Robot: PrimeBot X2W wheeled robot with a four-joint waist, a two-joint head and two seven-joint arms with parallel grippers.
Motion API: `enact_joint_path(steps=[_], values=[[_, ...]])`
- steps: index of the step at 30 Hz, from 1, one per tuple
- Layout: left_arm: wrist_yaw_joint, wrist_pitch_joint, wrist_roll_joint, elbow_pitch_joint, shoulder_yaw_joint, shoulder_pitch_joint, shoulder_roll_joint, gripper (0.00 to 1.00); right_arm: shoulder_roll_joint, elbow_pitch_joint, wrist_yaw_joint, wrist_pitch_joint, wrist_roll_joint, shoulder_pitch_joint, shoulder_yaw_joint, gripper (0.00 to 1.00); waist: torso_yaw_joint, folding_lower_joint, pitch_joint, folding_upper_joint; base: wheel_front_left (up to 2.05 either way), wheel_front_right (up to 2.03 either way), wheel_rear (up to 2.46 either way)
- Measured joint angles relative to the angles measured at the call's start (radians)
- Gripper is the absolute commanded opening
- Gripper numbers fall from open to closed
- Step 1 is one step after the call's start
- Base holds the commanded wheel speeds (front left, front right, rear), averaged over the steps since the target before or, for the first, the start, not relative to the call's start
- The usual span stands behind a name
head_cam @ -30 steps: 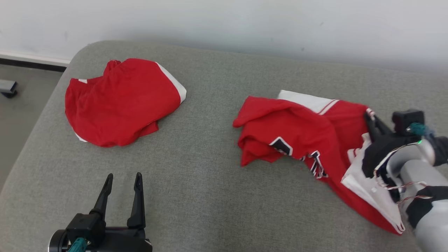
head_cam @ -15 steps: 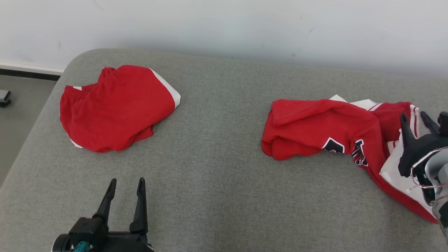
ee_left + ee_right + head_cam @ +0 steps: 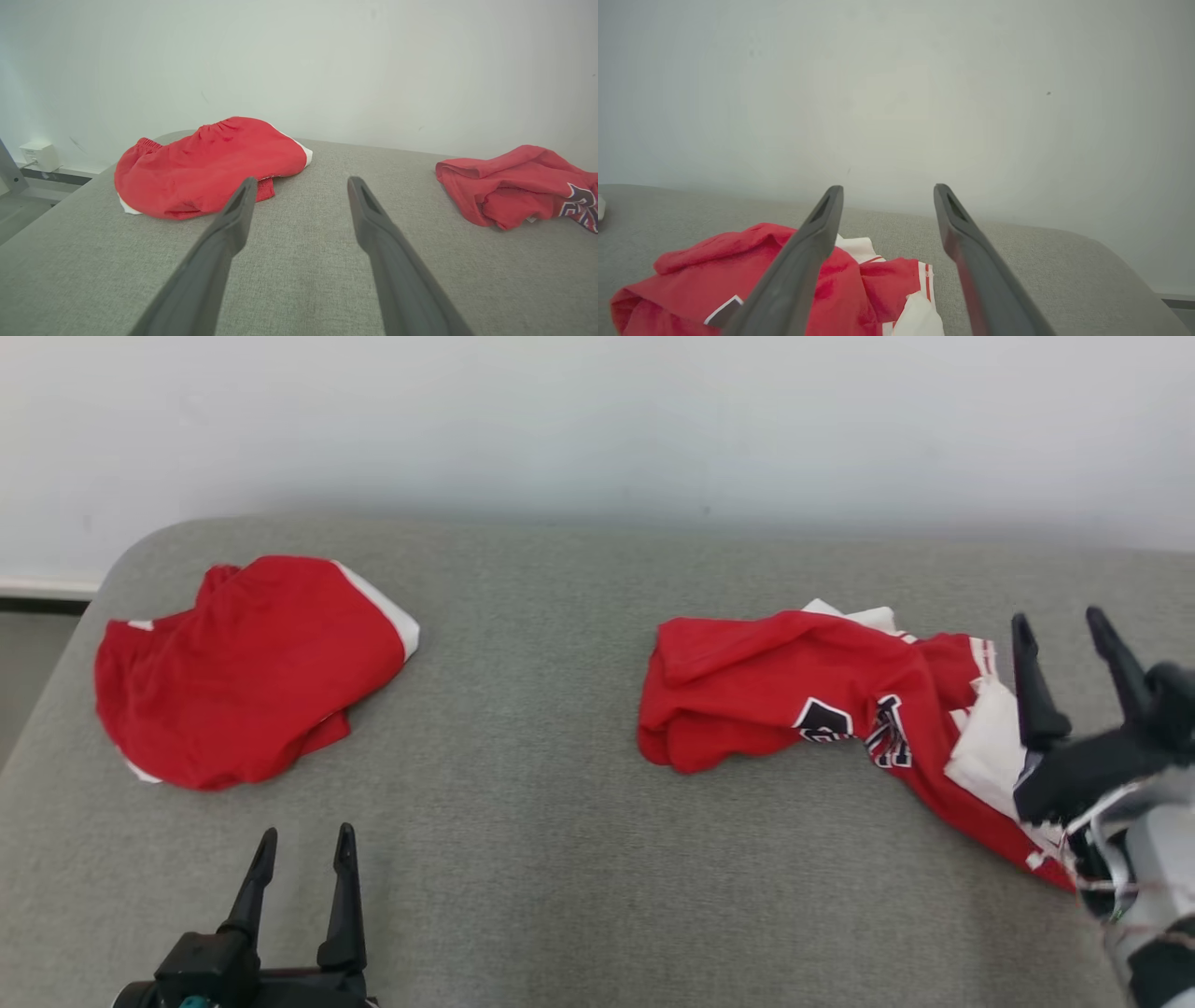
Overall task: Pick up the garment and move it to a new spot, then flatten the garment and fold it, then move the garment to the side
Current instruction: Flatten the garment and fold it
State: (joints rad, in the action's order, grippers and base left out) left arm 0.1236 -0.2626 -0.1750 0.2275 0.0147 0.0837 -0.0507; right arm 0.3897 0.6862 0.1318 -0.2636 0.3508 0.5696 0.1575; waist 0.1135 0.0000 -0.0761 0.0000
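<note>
The garment point(image 3: 794, 695), a red jersey with white trim and dark lettering, lies crumpled at the right of the grey cushioned surface point(image 3: 541, 821); it is also in the left wrist view point(image 3: 509, 186) and the right wrist view point(image 3: 752, 266). My right gripper point(image 3: 1060, 621) hovers open just above its right end, with nothing between the fingers point(image 3: 822, 219). My left gripper point(image 3: 303, 840) stands open and empty at the front left, apart from any cloth; in its wrist view the fingers point(image 3: 238, 210) point toward the back wall.
A second red garment with white trim point(image 3: 247, 667) lies bunched at the back left point(image 3: 210, 163). A pale wall point(image 3: 597, 420) runs behind the surface. The surface's rounded left edge drops to the floor point(image 3: 28, 663). A white wall box point(image 3: 39, 156) sits low left.
My right gripper has opened and let go of the jersey, which has dropped onto the surface. The head camera has shifted, so the whole scene sits lower.
</note>
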Motion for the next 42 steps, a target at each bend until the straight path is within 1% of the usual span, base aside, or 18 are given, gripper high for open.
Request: enact_joint_path(steps=[3,8,12,16,21,24,27,30,33,36,37,42], values=[[0.001,0.000,0.005,-0.003,0.013,-0.002,-0.001,1.00,-0.043,-0.127,0.000,0.000,-0.044,-0.109,-0.067,1.00,-0.027,0.0000,0.009,0.0000,0.00,0.00,0.00],[0.001,0.000,0.015,-0.011,0.026,-0.006,-0.002,1.00,-0.123,-0.305,0.000,0.000,-0.087,-0.276,-0.131,1.00,-0.073,-0.0001,0.020,0.0000,0.00,0.00,0.00],[0.001,0.000,0.017,-0.009,0.029,-0.005,-0.007,1.00,-0.181,-0.408,0.000,0.000,-0.102,-0.381,-0.146,1.00,-0.101,0.0000,0.023,0.0000,0.00,0.00,0.00],[0.005,0.000,0.022,-0.013,0.029,-0.005,-0.006,1.00,-0.228,-0.476,0.000,0.000,-0.123,-0.463,-0.157,1.00,-0.116,-0.0001,0.023,-0.0001,0.00,0.00,0.00],[0.006,0.000,0.023,-0.003,0.034,-0.005,-0.006,1.00,-0.272,-0.510,0.000,0.000,-0.130,-0.512,-0.179,1.00,-0.121,0.0000,0.016,0.0000,0.00,0.00,0.00],[0.006,0.000,0.026,-0.001,0.037,-0.002,-0.007,1.00,-0.279,-0.513,0.000,0.000,-0.139,-0.519,-0.181,1.00,-0.126,-0.0001,0.013,-0.0001,0.00,0.00,0.00],[0.006,0.000,0.028,0.012,0.026,0.022,-0.021,1.00,-0.283,-0.511,0.000,0.000,-0.146,-0.516,-0.175,1.00,-0.138,-0.0001,0.006,-0.0001,0.00,0.00,0.00],[0.006,0.000,0.018,0.038,-0.017,0.109,-0.060,1.00,-0.284,-0.507,0.000,0.000,-0.147,-0.492,-0.169,1.00,-0.155,0.0000,-0.006,0.0000,0.00,0.00,0.00],[0.007,0.000,-0.009,0.073,-0.069,0.210,-0.111,1.00,-0.290,-0.503,0.000,0.000,-0.148,-0.468,-0.165,1.00,-0.180,0.0000,-0.019,0.0000,0.00,0.00,0.00],[0.007,0.021,-0.045,0.114,-0.129,0.313,-0.157,1.00,-0.299,-0.498,0.000,0.000,-0.148,-0.464,-0.161,1.00,-0.210,0.0000,-0.033,0.0000,0.00,0.00,0.00],[0.007,0.033,-0.064,0.136,-0.166,0.379,-0.175,1.00,-0.303,-0.491,0.000,0.000,-0.147,-0.460,-0.159,1.00,-0.232,0.0001,-0.043,0.0000,0.00,0.00,0.00],[0.007,0.071,-0.105,0.224,-0.267,0.516,-0.202,1.00,-0.312,-0.488,0.000,0.000,-0.145,-0.445,-0.161,1.00,-0.290,0.0001,-0.077,0.0000,0.00,0.00,0.00]])
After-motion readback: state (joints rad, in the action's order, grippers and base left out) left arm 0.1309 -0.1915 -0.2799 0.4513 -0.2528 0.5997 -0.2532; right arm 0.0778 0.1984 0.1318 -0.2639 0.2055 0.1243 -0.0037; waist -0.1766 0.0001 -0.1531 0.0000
